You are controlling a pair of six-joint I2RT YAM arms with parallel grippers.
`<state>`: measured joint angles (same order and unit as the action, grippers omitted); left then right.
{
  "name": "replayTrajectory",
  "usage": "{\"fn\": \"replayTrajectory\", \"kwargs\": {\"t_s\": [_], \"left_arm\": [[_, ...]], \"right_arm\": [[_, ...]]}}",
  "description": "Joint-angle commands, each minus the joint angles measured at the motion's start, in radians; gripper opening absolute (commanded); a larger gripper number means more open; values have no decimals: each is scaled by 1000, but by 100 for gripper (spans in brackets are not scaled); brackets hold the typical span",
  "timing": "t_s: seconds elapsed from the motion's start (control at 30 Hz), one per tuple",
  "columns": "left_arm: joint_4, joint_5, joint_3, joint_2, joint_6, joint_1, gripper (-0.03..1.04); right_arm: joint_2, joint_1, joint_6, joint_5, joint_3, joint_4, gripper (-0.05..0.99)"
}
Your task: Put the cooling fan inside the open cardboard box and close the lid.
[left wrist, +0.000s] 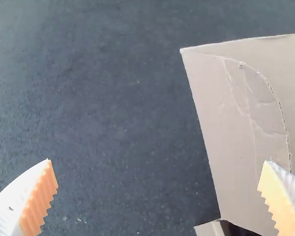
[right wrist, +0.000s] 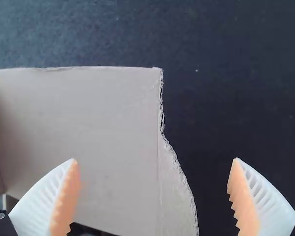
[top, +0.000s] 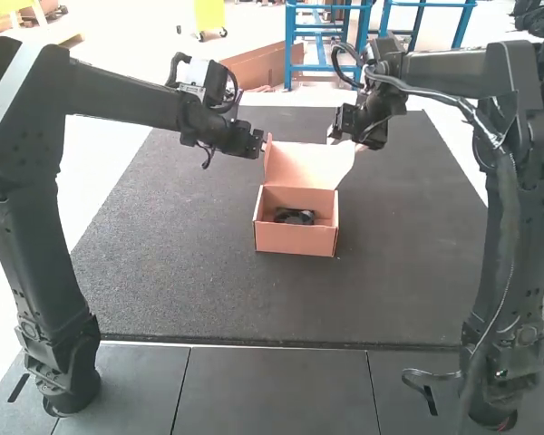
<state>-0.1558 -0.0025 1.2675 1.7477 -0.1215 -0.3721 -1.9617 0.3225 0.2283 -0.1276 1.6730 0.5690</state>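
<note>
1. Cardboard box (top: 295,231): mid black mat (top: 163,245), open, lid (top: 308,166) standing upright at its far side.
2. Cooling fan (top: 296,216): inside the box, lying flat.
3. Left gripper (top: 257,145): fingers spread, just beside the lid's left top corner.
4. Right gripper (top: 349,136): fingers spread, astride the lid's right top corner.

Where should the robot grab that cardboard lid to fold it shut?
Grip the lid by its free top edge, near a corner, coming from above and behind. It stands roughly upright, hinged at the back wall of the box, a thin flat sheet that open jaws can straddle, likely swinging forward over the fan.
</note>
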Motion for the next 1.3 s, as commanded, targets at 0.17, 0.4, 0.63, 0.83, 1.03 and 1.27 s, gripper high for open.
{"fn": "replayTrajectory", "kwargs": {"t_s": [0.17, 0.4, 0.63, 0.83, 1.03, 1.27], "left_arm": [[4, 10, 26, -2, -15, -4, 97], [2, 10, 24, -2, -15, -4, 97], [2, 10, 24, -2, -15, -4, 97], [6, 9, 23, -2, -15, -4, 97], [12, 9, 24, -2, -13, -4, 97], [9, 9, 27, -2, -13, -4, 97]], "right_arm": [[14, -16, 11, -1, 54, 2, 42], [14, -17, 23, 0, 53, 14, 29], [14, -17, 22, 8, 51, 26, 23], [15, -17, 22, 22, 53, 29, 18], [18, -11, 17, 28, 50, 32, 4], [24, 6, -7, 54, 45, 49, -1]]}}
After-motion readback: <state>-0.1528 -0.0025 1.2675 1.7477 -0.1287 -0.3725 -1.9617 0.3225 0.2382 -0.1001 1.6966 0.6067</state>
